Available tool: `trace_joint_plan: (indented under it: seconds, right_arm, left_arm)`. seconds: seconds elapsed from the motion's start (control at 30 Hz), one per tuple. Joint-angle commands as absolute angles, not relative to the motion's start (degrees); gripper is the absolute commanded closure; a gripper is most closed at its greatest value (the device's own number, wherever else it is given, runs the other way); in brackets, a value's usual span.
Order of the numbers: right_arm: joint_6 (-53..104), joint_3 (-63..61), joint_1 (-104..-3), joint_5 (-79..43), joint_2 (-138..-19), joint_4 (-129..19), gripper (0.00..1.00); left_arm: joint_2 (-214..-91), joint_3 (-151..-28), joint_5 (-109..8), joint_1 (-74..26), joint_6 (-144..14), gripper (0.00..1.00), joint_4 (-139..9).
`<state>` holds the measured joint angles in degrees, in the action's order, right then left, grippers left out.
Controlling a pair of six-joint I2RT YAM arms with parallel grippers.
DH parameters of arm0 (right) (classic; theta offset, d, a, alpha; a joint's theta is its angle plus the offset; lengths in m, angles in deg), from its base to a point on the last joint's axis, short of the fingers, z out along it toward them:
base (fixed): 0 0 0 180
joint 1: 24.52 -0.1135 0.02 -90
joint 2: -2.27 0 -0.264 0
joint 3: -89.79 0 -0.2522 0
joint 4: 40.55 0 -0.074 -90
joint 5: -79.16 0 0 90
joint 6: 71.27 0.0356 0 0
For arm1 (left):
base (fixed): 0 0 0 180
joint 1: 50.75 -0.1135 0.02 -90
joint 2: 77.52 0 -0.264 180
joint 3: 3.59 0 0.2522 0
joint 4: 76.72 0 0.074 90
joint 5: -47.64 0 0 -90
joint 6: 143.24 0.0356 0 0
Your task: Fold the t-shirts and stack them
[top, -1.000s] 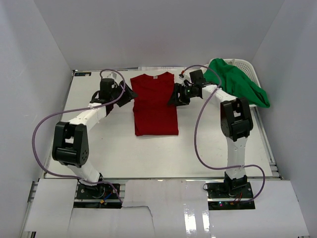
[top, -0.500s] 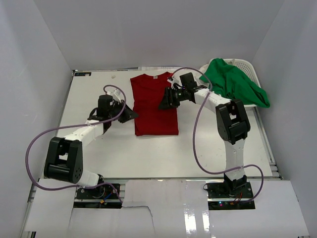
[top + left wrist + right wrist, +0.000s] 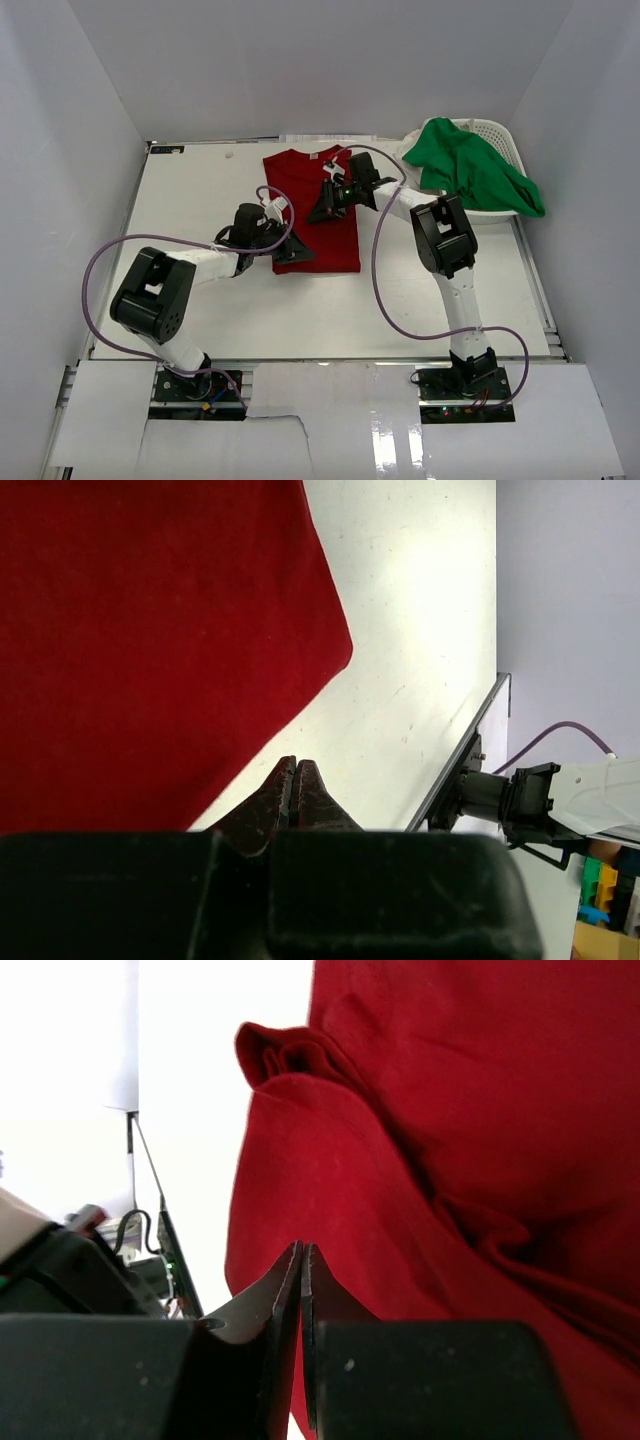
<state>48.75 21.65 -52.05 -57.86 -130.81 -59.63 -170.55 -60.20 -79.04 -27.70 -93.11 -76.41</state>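
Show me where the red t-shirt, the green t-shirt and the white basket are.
red t-shirt (image 3: 298, 190), top view, bare chest cloth below the collar
green t-shirt (image 3: 470, 170), top view, middle of the crumpled cloth
white basket (image 3: 497, 128), top view, far right corner of its rim

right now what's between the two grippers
Only red t-shirt cloth, per the top view: the left gripper is at its near left corner, the right gripper farther back on it.
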Motion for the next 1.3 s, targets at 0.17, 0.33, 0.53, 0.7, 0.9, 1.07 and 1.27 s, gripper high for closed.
trace_joint_plan:
  seconds: [0.17,0.33,0.53,0.7,0.9,1.07,1.27]
  right_arm:
    - [52.7,25.2,-54.2,-61.5,-133.0,-54.4,0.92]
    - [53.6,23.9,-54.5,-61.8,-134.4,-51.3,0.92]
    - [53.5,22.3,-54.7,-61.7,-135.6,-49.2,0.92]
    - [53.1,22.7,-54.7,-61.4,-137.6,-48.3,0.92]
    - [51.7,24.8,-54.7,-60.2,-141.0,-48.2,0.92]
    - [49.3,29.1,-54.3,-58.2,-144.4,-48.3,0.92]
    - [48.1,41.5,-52.7,-56.8,-148.1,-48.9,0.92]
  left_arm:
    - [-174.5,-59.7,-78.8,-27.5,-93.1,1.00,-84.5]
    - [-178.4,-58.7,-77.1,-27.5,-92.6,1.00,-86.5]
    - [-182.5,-56.7,-76.6,-27.5,-92.8,1.00,-89.1]
    - [-183.9,-55.2,-76.3,-27.5,-93.3,1.00,-90.6]
    - [-184.7,-54.4,-76.5,-27.5,-93.4,1.00,-91.2]
    - [-184.2,-53.6,-77.1,-27.5,-93.8,1.00,-91.3]
    - [-183.3,-52.1,-77.3,-27.3,-94.3,1.00,-91.5]
